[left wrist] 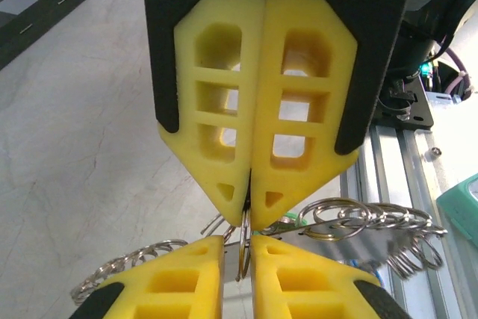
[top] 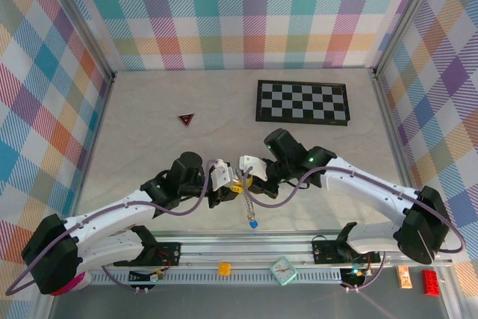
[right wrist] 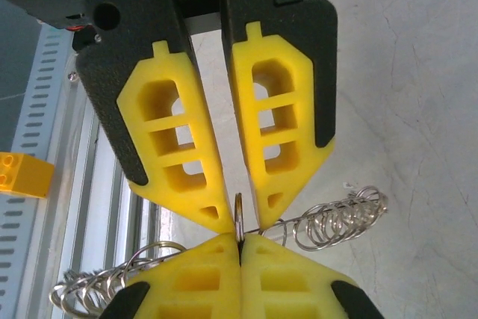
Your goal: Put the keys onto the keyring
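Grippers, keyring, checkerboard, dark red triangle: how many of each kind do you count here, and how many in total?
Grippers: 2, the left gripper and the right gripper
Keyring: 1
Checkerboard: 1
Dark red triangle: 1
Total: 5

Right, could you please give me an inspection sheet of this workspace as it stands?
Surface: pale marbled table, no stains seen.
Job's things: keyring held edge-on between both pincers; its chain trails nearward to a blue-headed key.
Clutter: checkerboard, dark red triangle; yellow block and red brick on the near rail.
Grippers: right pincer shut on the keyring; left pincer tips close beside it, grip unclear.
Cables: purple cables loop along both arms.
Surroundings: plaid walls.
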### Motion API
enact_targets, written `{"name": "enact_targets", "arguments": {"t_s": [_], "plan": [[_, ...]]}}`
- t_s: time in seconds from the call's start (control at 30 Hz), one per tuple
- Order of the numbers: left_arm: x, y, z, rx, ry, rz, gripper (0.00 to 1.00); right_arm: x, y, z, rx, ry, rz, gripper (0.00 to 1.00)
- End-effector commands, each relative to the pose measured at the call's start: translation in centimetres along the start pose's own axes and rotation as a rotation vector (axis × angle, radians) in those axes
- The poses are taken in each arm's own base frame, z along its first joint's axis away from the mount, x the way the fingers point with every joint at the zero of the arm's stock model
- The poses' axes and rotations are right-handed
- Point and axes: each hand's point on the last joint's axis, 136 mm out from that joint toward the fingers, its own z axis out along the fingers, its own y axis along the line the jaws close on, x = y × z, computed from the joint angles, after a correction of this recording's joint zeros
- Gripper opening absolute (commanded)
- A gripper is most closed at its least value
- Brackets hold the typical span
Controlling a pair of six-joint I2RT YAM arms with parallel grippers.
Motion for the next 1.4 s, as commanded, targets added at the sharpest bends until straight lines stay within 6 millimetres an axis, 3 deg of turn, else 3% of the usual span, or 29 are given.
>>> {"name": "enact_targets", "arguments": {"t_s": [0.0, 0.2, 0.37, 0.7, 0.97, 1.07, 1.13, 1.17, 1.3, 1.37], "plan": [[-1.0, -0.2, 0.2, 0.018, -0.014, 0.028, 0.12, -1.5, 0.9, -0.2, -0.048, -0.03, -0.052, 0.0], [-1.5, -0.4, 0.1, 0.02, -0.046, 0.03, 0.0, -2.1, 1.0, -0.1, -0.044, -0.094, -0.028, 0.0], [-1.6, -0.7, -0.2, 0.022, -0.092, 0.021, 0.0, -1.7, -0.1, -1.1, 0.031, -0.2, 0.064, 0.22], [-2.0, -1.1, -0.4, 0.031, -0.172, 0.015, 0.0, -0.8, 0.1, -0.5, -0.003, -0.277, 0.174, 0.26], [-2.4, -1.3, -0.3, 0.046, -0.204, 0.011, 0.0, -0.5, 0.2, 0.0, -0.023, -0.267, 0.172, 0.2], [-2.4, -1.4, -0.4, 0.048, -0.209, 0.012, 0.0, -0.7, 0.2, 0.0, -0.026, -0.269, 0.161, 0.11], [-2.5, -1.3, -0.5, 0.039, -0.209, 0.012, 0.0, -0.8, 0.3, -0.2, -0.029, -0.266, 0.15, 0.0], [-2.4, -1.0, -0.5, 0.025, -0.206, 0.008, 0.0, -0.9, 0.3, -0.3, -0.029, -0.264, 0.142, 0.0], [-2.0, -0.1, -0.6, -0.036, -0.163, -0.001, 0.23, -1.0, 0.5, -0.8, -0.028, -0.222, 0.111, 0.0], [-1.6, 0.2, -0.7, -0.053, -0.132, -0.004, 0.29, -0.9, 0.4, -1.0, -0.027, -0.187, 0.094, 0.0]]}}
